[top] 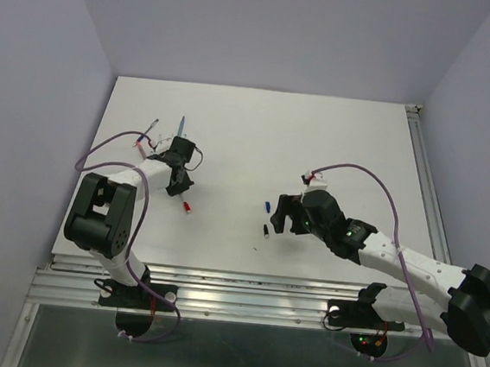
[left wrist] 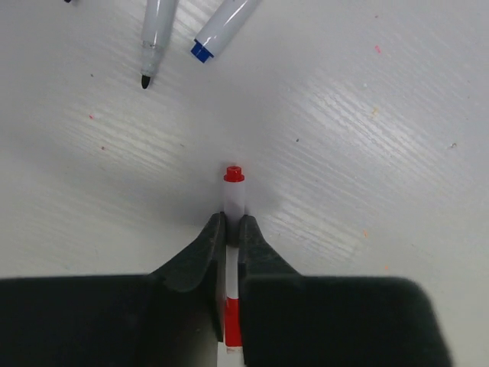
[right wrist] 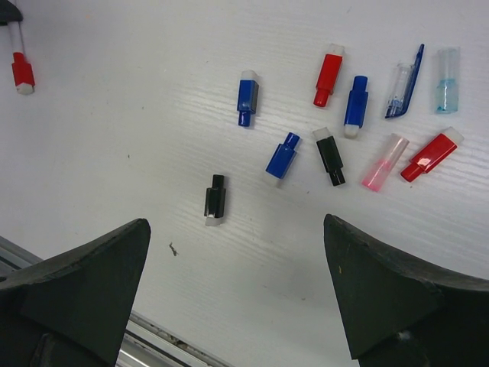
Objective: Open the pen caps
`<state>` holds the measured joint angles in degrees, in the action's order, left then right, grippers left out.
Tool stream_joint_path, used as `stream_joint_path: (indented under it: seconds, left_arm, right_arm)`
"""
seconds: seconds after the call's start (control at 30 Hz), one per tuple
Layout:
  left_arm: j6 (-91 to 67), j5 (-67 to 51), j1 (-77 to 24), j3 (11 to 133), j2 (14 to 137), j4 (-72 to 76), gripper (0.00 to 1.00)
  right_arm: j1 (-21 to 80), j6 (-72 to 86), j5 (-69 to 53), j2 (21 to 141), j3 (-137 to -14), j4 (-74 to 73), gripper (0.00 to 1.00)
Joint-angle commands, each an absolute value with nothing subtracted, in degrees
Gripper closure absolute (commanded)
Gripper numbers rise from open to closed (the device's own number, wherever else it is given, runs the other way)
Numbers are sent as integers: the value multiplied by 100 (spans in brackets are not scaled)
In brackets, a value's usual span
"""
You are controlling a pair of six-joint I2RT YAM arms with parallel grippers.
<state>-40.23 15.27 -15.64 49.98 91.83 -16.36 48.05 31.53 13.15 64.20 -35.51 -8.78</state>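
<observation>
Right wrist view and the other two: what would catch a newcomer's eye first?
First, the scatter of loose caps, red, blue, black and pale, lying on the white table below the wide-open right fingers. Next, in the left wrist view, the left fingers pinch a whitish pen with red ends, lying flat.

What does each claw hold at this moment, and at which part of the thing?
The left claw grips a pen by its whitish barrel, between the pen's two red ends. The right claw is open and holds nothing.
</observation>
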Motion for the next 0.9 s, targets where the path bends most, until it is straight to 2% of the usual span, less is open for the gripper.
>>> stream_joint_path:
  seconds: [0.0, 0.23, 0.47, 0.63, 0.87]
  left_arm:
    - [-3964, 1407, -1608, 4992, 9404, -1538, 100]
    - [-3999, 1248, -1819, 4834, 8834, -1231, 100]
    - [-4596, 879, -2522, 4290, 7525, -352, 100]
    - [-5324, 1142, -3233, 4123, 6716, -53, 100]
    - [-6020, 1581, -3726, 3859, 6109, 132, 100]
  right_arm:
    - [4799, 3173, 1485, 6354, -3454, -650, 0]
    - [4799, 3191, 1319, 6319, -3515, -580, 0]
    - [4799, 3208, 537, 6337, -3507, 156, 0]
    - [4808, 3374, -605, 6880, -3717, 938, 0]
    - [4816, 3788, -1801, 7857, -4297, 1757, 0]
